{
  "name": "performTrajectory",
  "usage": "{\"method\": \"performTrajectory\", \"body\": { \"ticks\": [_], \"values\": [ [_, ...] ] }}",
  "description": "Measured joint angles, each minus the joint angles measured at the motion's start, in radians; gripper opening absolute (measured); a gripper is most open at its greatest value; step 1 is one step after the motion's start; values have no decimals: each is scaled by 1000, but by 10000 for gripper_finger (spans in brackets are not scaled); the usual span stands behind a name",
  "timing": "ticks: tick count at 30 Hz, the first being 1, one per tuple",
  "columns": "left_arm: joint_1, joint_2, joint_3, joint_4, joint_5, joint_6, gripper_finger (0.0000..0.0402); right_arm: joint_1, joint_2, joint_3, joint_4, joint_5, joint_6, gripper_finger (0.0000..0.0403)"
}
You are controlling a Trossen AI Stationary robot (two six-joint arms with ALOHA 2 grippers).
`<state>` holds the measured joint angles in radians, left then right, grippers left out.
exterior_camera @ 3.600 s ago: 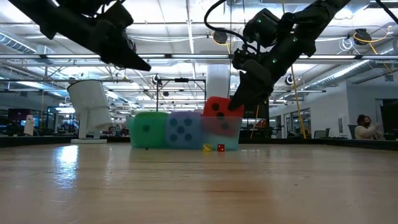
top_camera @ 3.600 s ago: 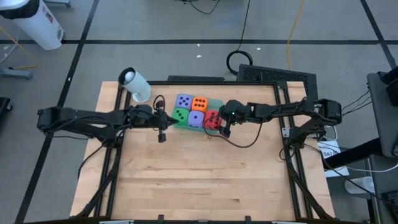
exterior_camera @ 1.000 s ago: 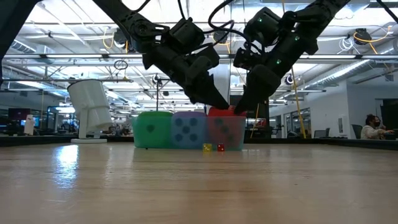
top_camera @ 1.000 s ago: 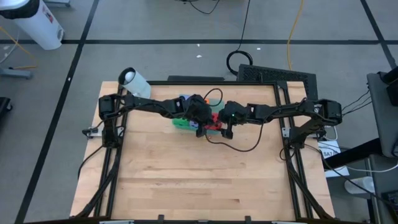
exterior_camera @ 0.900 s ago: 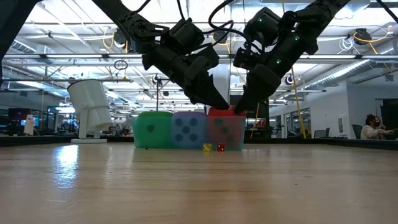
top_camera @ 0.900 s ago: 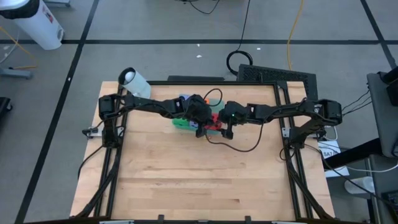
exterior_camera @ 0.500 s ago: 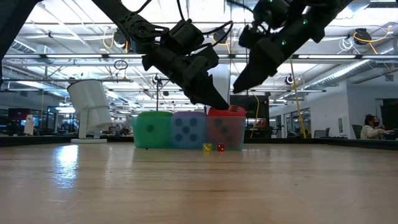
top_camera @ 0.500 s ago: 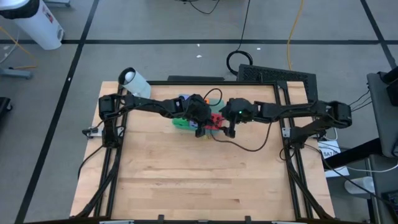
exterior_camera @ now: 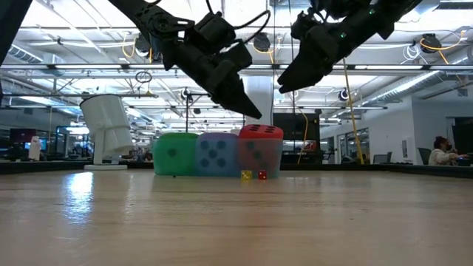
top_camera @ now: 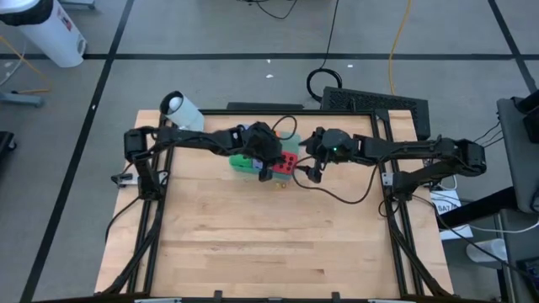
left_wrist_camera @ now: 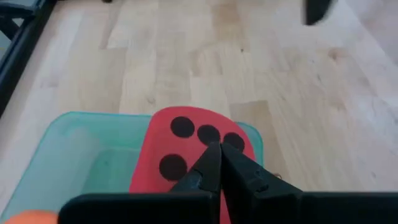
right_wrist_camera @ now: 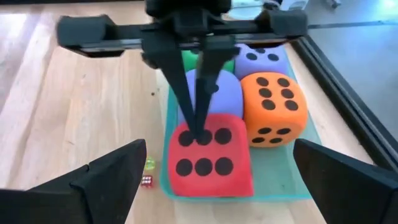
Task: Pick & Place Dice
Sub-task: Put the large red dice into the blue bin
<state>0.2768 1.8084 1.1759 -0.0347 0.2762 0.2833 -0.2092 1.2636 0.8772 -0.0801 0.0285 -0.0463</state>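
The five dice sit packed in the teal tray [right_wrist_camera: 311, 146]: the red die [right_wrist_camera: 211, 163] at the near corner, a purple die [right_wrist_camera: 217, 90] [right_wrist_camera: 264, 56] and the green die [right_wrist_camera: 189, 59] beside it, the orange die and the other purple die behind. My left gripper [exterior_camera: 256, 115] is shut and points down at a slant just above the red die's top [exterior_camera: 260, 131], with a small gap between them. My right gripper [right_wrist_camera: 219, 146] is open and hangs higher, to the right of the tray [exterior_camera: 284, 87].
Two tiny dice, one yellow [exterior_camera: 246, 175] and one red [exterior_camera: 261, 175], lie on the wood just in front of the tray. A white cylinder [top_camera: 181, 114] lies near the table's far left corner. Bare wood [top_camera: 269, 236] stretches toward the near edge.
My left gripper, whose shut tips rested on the red die's top, has risen off it and drawn slightly toward the left. My right gripper has lifted up and away from the red die. The red die stays in the tray.
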Motion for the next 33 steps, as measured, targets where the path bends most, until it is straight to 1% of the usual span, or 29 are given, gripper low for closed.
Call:
{"method": "performTrajectory", "body": {
  "ticks": [4, 9, 11, 13, 16, 18, 20, 22, 24, 28, 30, 33],
  "values": [
    [1, -39, 0, -7, 4, 28, 5, 2, 0, -1, 16, 25, -5, 396],
    [4, -121, 1, -7, 12, 50, 3, 2, -7, -43, 190, 22, 7, 396],
    [7, -156, 1, -33, 18, 53, 4, 2, -11, -72, 253, 21, 6, 396],
    [7, -195, 1, -57, 19, 57, 3, 2, -28, -104, 278, 21, 12, 396],
    [7, -266, 0, -157, 28, 62, 3, 9, -74, -157, 307, 20, 83, 396],
    [2, -327, -27, -170, 42, 69, 2, 21, -111, -208, 320, 20, 114, 396],
    [-3, -403, -83, -167, 44, 73, 2, 43, -142, -269, 396, 21, 117, 396],
    [3, -486, -155, -131, 40, 73, 2, 64, -182, -332, 494, 20, 106, 396],
    [30, -588, -244, -104, 36, 59, 2, 77, -223, -378, 583, 20, 85, 396],
    [99, -811, -436, 29, 38, -16, 2, 88, -295, -440, 673, 27, 79, 396],
    [127, -916, -539, 87, 41, -55, 2, 88, -299, -460, 698, 37, 79, 396],
    [158, -1039, -693, 170, 36, -93, 3, 87, -266, -466, 723, 101, 79, 396]
  ]
}}
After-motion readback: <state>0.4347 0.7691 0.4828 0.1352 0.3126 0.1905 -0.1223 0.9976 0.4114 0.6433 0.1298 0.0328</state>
